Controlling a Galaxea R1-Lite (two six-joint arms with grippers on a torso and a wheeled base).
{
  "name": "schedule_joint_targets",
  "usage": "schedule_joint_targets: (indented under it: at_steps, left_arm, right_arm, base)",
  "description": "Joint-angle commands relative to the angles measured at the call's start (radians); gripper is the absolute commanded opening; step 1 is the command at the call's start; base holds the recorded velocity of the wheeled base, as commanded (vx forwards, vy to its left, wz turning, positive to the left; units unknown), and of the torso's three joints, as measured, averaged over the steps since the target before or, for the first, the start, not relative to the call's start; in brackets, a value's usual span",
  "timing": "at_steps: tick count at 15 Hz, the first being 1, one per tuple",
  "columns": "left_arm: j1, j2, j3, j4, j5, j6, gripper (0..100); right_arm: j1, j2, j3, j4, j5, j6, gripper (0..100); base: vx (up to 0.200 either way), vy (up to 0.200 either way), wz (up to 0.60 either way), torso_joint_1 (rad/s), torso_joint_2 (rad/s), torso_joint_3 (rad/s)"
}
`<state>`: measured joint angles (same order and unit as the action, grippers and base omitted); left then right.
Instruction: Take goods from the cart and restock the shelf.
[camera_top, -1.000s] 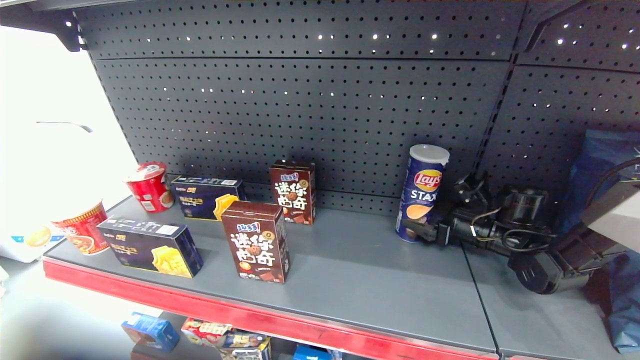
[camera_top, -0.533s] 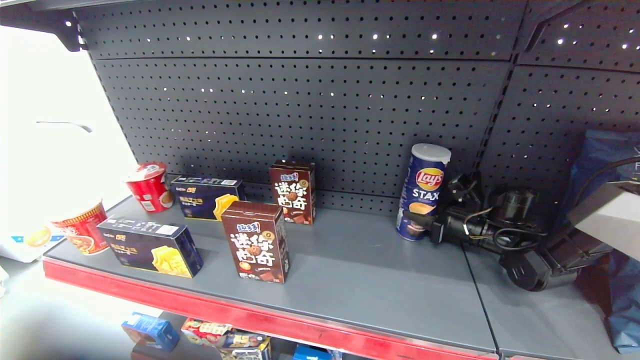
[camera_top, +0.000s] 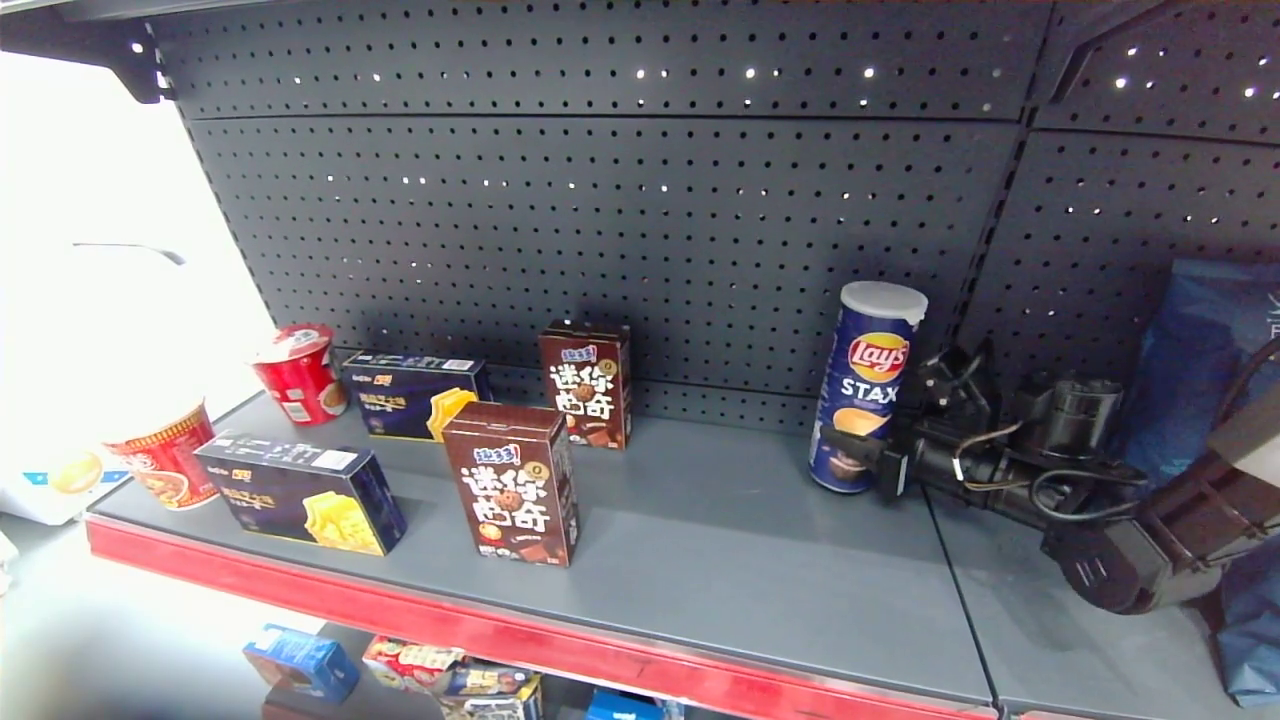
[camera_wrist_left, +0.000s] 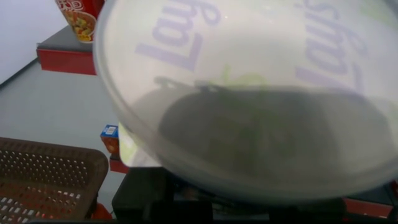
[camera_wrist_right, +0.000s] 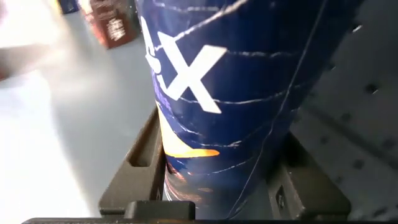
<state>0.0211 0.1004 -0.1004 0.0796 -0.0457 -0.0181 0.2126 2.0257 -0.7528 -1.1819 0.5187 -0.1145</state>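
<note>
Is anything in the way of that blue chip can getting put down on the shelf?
Nothing visible. The right gripper holds the blue chip can at a bare patch of grey shelf by the back panel; the nearest brown box stands well aside.

Back wall: a dark pegboard panel (camera_top: 620, 230) is spanning the far side, with pinpoints of light glinting through some of its holes.
Upright: a slotted post (camera_top: 985, 270) is dividing the pegboard toward the right.
Shelf: a grey shelf deck (camera_top: 720, 550) is stretching from left to right, and a red front strip (camera_top: 400, 605) is edging its near side.
Bracket: a black bracket (camera_top: 135, 65) is jutting out at the far upper left.
Light: strong white glare (camera_top: 100, 220) is flooding in from the left.
Floor: a pale grey floor (camera_wrist_left: 50, 106) is lying below the shelving.
</note>
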Motion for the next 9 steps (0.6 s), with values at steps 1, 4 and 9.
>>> schedule_joint_targets:
  at_steps: [1, 4, 9]
  left_arm:
    - [-0.001, -0.019, 0.007, 0.0, 0.0, -0.002, 0]
    - [-0.006, -0.036, 0.019, -0.001, -0.002, -0.013, 0]
    - [-0.009, -0.048, 0.028, -0.001, 0.0, -0.014, 0]
  right_arm:
    - [0.031, -0.226, 0.213, 0.008, -0.054, 0.001, 0]
    - [0.067, -0.438, 0.397, 0.024, -0.078, 0.01, 0]
    - [0.11, -0.708, 0.474, 0.246, -0.086, 0.039, 0]
  base:
    - [0.0, 0.0, 0.0, 0.0, 0.0, 0.0]
    - [0.0, 0.0, 0.0, 0.0, 0.0, 0.0]
    - [0.0, 0.0, 0.0, 0.0, 0.0, 0.0]
